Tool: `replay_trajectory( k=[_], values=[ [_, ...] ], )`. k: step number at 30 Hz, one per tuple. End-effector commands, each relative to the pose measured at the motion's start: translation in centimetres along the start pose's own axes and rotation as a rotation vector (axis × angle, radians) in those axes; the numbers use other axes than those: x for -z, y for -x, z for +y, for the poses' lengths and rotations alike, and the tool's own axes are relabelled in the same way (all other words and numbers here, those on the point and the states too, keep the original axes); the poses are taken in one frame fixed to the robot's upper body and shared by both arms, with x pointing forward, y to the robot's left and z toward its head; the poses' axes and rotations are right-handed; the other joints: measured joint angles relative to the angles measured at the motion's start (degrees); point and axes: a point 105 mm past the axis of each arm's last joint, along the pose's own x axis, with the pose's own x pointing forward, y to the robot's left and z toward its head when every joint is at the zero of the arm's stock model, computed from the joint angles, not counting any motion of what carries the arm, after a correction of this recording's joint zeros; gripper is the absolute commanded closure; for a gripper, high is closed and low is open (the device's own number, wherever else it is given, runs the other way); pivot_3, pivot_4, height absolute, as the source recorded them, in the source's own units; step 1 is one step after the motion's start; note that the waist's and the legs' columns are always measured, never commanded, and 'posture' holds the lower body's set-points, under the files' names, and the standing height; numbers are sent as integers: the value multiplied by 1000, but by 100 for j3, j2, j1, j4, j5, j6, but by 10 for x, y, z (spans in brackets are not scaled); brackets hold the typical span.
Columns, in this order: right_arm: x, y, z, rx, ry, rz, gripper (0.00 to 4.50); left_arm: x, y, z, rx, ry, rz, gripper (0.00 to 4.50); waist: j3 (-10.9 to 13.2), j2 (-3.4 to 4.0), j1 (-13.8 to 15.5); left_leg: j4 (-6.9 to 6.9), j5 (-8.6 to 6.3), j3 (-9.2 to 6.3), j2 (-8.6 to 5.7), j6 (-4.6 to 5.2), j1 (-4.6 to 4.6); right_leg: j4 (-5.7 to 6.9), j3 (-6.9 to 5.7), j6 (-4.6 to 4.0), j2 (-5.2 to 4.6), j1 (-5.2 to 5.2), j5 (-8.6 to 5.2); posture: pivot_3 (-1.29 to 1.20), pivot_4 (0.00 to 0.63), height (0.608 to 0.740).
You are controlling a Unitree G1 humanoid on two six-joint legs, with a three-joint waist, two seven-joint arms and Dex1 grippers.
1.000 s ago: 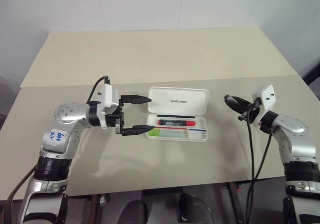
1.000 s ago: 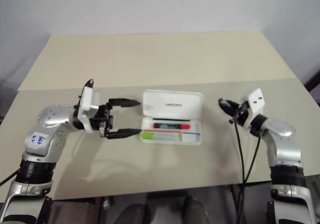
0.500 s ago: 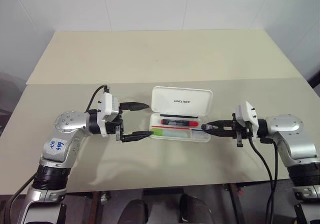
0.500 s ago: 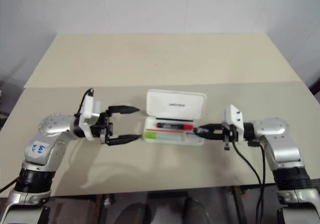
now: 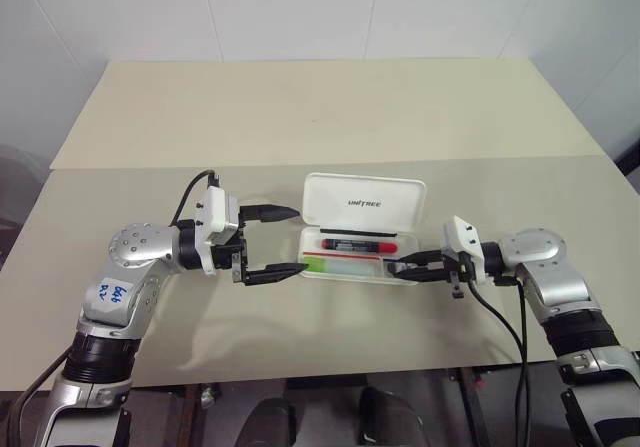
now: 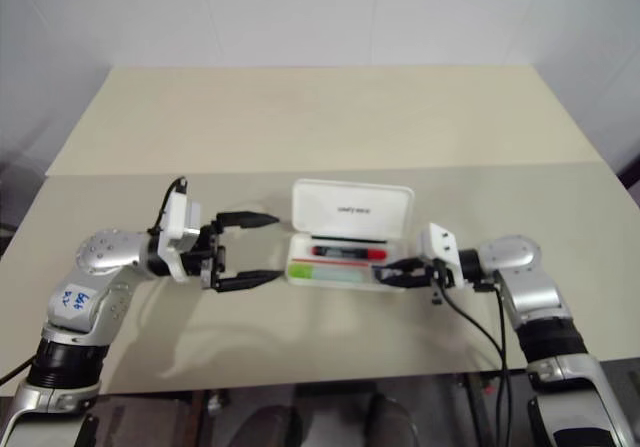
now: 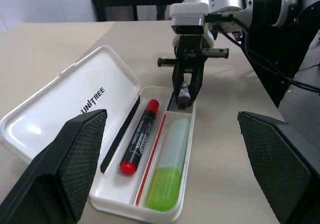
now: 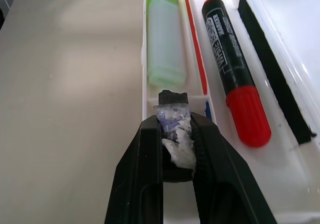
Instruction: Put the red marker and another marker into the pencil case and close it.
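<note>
The pencil case [image 5: 362,203] lies open mid-table, its white lid folded back nearly flat behind it. The red marker [image 5: 355,244] lies in the back compartment and the pale green marker [image 5: 340,263] in the front one. My left gripper [image 5: 300,238] is open, level and pointing right, with its fingertips at the case's left end and nothing between them. My right gripper [image 5: 397,270] is shut and points left and slightly down. Its tips [image 8: 174,106] sit over the small compartment at the case's right end, with whitish-blue wadding between the fingertips. It also appears as the right gripper [image 7: 184,99] beyond the markers.
A second tan table [image 5: 320,107] butts against this one behind the case. A black cable [image 5: 505,317] hangs from my right wrist over the front edge. Bare tabletop [image 5: 330,317] lies in front of the case.
My right arm has swung in from the right and down, turning to point left, and its shut tips now reach the case's right end. The left gripper stays put.
</note>
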Motion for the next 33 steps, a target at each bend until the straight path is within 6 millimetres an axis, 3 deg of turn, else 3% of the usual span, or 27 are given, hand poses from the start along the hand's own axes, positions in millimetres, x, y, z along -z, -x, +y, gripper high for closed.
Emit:
replay_trajectory(
  k=[1, 7, 10, 11, 19, 24, 28, 32, 33],
  values=[
    [-3, -1, -6, 27, 28, -1, 3366, -10, 2, 1, -7, -41, -20, 0, 0, 0, 0, 1, 0, 0, 0, 0, 0, 0, 1, 0, 0, 0, 0, 0, 150, 740],
    [-7, 7, -9, 35, 62, 5, 1349, -11, 3, 2, -7, -48, -18, 0, 0, 0, -1, 1, 0, 0, 1, -1, 2, 1, 2, 0, 0, 0, 0, 0, 150, 740],
    [-19, 11, -11, 29, 101, -12, 189, -11, 2, 3, -6, -47, -16, 0, 0, 0, -2, 1, 0, 1, 0, -1, 1, 0, 2, 0, 0, 0, 0, 0, 150, 740],
    [-23, 12, -10, 23, 112, -20, 18, -11, 2, 3, -6, -46, -16, 0, 0, 0, -1, 1, 0, 0, 0, 0, 0, 0, 1, 0, 0, 0, 0, 0, 150, 740],
    [-51, 23, 3, 19, 134, -121, 18, -7, 5, 5, -17, -38, -6, 0, 0, 0, 21, 0, 0, -2, 0, -1, 0, 0, 0, 0, 0, 0, 0, 0, 150, 740],
    [-52, 44, 6, 70, 107, -117, 18, -3, 20, 18, -101, -49, 19, 0, 1, -1, 11, 0, -1, -1, -2, -1, -2, 0, 0, 0, -1, 0, 0, 0, 150, 740],
    [-39, 69, 7, 122, 132, -49, 18, 0, 33, 20, -116, -41, 34, 0, 1, -1, 9, -3, -1, 1, 1, -1, 1, -1, -1, 0, 0, 0, 0, 0, 150, 740],
    [-36, 87, -2, 208, 134, -58, 18, 6, 40, 20, -127, -22, 42, 0, 1, -2, 6, -1, -1, 9, 0, 0, 2, -1, 2, 0, 0, 0, 0, 0, 150, 740],
    [-36, 92, -5, 234, 132, -62, 0, 8, 42, 21, -132, -15, 39, 410, 1, -2, 7, -1, -1, 9, 1, 0, 3, -2, 1, 0, 0, 0, 0, 0, 150, 740]
  ],
)
